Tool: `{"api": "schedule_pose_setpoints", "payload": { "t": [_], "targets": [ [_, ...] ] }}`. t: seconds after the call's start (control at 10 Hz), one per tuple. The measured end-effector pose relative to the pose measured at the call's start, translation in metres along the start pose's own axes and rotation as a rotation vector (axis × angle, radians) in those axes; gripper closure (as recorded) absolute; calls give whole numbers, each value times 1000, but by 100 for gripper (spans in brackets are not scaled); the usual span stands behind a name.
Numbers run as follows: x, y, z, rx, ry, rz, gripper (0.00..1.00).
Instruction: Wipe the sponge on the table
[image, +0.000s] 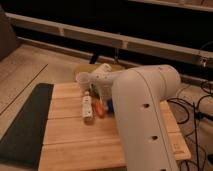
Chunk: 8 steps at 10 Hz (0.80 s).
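- I cannot read any writing on the white plastic bottle (87, 106). It lies on its side on the light wooden plank table (75, 142), its length running toward the near edge.
- The robot's bulky white arm (145, 110) fills the right of the view and hides much of the table's right half, including part of its near edge.
- The gripper (102, 95) hangs low over the table's far middle, under the white wrist and just beside the bottle. I cannot tell whether it is apart, together or clamped on anything.
- I cannot pick out the sponge with certainty. A small orange object (100, 108) and a small blue object (109, 105) lie close together by the gripper, half covered by the arm.
- A white cup (83, 80) stands upright near the table's far edge.
- A dark grey mat (25, 122) runs along the table's left edge.
- The near left planks lie open.
- Black cables (200, 102) trail on the floor to the right.
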<state>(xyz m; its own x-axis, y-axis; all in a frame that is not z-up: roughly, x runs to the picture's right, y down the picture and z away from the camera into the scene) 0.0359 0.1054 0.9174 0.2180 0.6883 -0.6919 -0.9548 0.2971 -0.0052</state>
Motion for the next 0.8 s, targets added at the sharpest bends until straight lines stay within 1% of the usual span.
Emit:
{"api": "schedule_pose_setpoints", "payload": {
  "t": [0.1,0.2,0.3,0.4,0.6,0.7,0.8],
  "targets": [
    [0,1,4,0,8,-1,42],
    [0,2,7,-1,15,-5,51],
    [1,3,11,-2,23,-11,64],
    [1,3,13,-5,27,-11,72],
    [2,8,15,-15,34,-18,92],
    [5,12,13,-26,41,-24,99],
    [8,19,12,-39,48,-37,100]
  ]
}}
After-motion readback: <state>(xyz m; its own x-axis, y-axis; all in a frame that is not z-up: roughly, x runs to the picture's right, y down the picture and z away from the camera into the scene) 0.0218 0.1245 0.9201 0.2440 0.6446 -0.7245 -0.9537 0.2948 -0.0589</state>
